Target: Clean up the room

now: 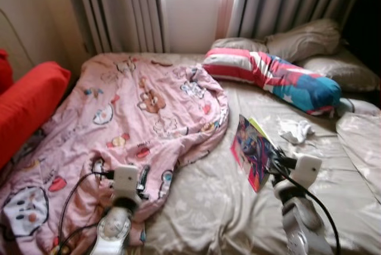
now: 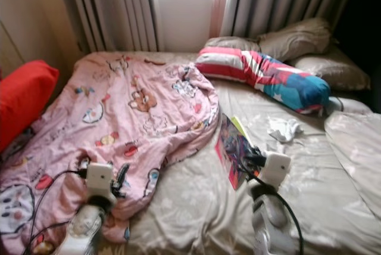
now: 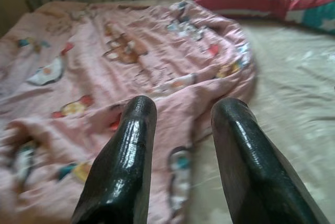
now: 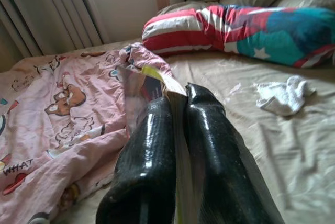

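Magazine (image 1: 253, 151) pages are standing upright because the right pincer (image 4: 175, 110) is clamping them above the bed (image 1: 220, 207), while the left pincer (image 3: 180, 116) is hanging spread and empty over the pink blanket (image 1: 131, 118).

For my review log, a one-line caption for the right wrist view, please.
Right gripper shut on a colourful book above the beige bed sheet, pink cartoon blanket alongside, white cloth beyond.

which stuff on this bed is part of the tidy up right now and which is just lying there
In the job:
- colourful book, pinched in the right claw
- pink blanket, left claw open over it
- white cloth, loose on the sheet

Just lying about:
- striped pillow
- red cushion
- grey pillows
- curtains
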### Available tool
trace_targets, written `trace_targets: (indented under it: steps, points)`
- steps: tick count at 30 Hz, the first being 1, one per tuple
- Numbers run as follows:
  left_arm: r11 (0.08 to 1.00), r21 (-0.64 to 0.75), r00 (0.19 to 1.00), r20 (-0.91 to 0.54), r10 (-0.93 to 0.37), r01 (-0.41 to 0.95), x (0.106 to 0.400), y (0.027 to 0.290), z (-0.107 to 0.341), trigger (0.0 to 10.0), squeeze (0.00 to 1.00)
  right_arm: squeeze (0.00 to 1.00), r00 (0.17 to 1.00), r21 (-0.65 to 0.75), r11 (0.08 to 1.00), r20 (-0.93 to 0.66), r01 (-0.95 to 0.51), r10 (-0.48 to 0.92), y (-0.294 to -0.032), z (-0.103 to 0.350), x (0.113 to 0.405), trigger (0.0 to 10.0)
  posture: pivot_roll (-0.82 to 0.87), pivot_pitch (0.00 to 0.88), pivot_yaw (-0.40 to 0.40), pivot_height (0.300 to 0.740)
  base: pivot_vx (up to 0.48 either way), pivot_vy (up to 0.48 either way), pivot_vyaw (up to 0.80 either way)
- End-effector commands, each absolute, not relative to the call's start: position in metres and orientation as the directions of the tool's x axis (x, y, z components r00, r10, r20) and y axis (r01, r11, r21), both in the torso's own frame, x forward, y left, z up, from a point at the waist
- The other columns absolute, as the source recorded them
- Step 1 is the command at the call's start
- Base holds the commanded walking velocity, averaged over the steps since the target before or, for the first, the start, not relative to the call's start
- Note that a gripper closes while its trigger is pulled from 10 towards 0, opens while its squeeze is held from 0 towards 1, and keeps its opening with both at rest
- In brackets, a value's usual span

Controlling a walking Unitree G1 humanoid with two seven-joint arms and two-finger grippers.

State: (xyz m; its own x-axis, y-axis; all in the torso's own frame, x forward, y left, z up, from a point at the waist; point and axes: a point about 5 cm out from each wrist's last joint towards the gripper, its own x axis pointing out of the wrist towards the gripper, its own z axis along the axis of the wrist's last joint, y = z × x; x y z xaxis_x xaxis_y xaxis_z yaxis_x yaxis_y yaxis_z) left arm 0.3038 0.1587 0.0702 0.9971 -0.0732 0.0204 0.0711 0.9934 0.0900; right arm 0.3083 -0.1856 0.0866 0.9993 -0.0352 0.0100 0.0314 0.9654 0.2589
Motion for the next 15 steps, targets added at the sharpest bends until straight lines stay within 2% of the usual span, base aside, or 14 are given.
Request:
trace_targets:
  steps: [1,15]
  points:
    - [0.994,0.097,0.998,0.007,-0.058,0.057,0.3017,0.1646,0.0675,10.0,0.0,0.0,0.997,0.261,0.965,0.056,0.029,-0.045,-0.1856,0.0964,0.3111,10.0,-0.06,0.131,-0.064,0.74,0.0,-0.307,0.0]
    - [0.994,0.096,0.998,0.007,-0.061,0.06,0.3012,0.1644,0.0678,10.0,0.0,0.0,0.997,0.256,0.966,0.06,0.032,-0.049,-0.1853,0.0971,0.3118,10.0,-0.06,0.145,-0.063,0.74,0.0,-0.307,0.0]
